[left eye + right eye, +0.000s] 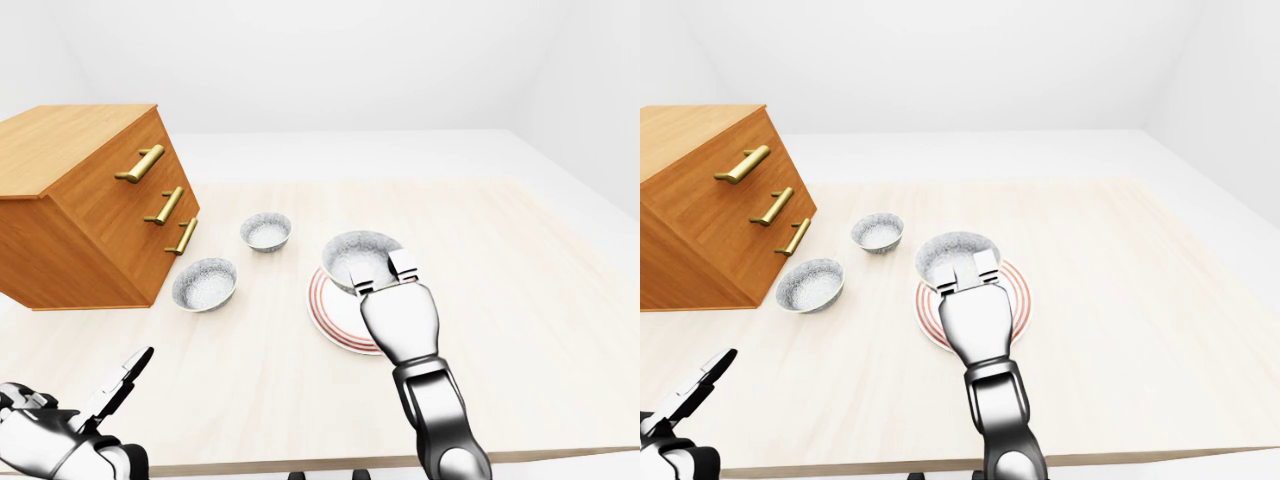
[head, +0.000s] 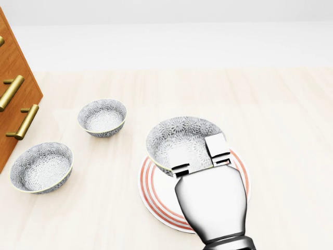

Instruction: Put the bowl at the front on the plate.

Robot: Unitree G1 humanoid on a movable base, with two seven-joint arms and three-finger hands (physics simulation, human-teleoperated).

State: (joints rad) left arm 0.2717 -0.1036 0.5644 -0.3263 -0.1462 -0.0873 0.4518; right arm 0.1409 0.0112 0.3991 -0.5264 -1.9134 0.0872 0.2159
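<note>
Bright, diffuse light; everything is sharp edge to edge. Soft highlights gleam on the right hand (image 2: 210,195), and a faint shadow rims the plate (image 2: 152,197).

The table (image 2: 286,130) carries a chest (image 1: 80,200), plate (image 2: 149,190), left bowl (image 2: 41,167), middle bowl (image 2: 102,117).

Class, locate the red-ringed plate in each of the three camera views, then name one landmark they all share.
Left-eye view: plate just below centre, slightly right.
Head view: plate at lower centre.
Right-eye view: plate just below centre.
Shared landmark: wooden drawer chest at each view's left.
</note>
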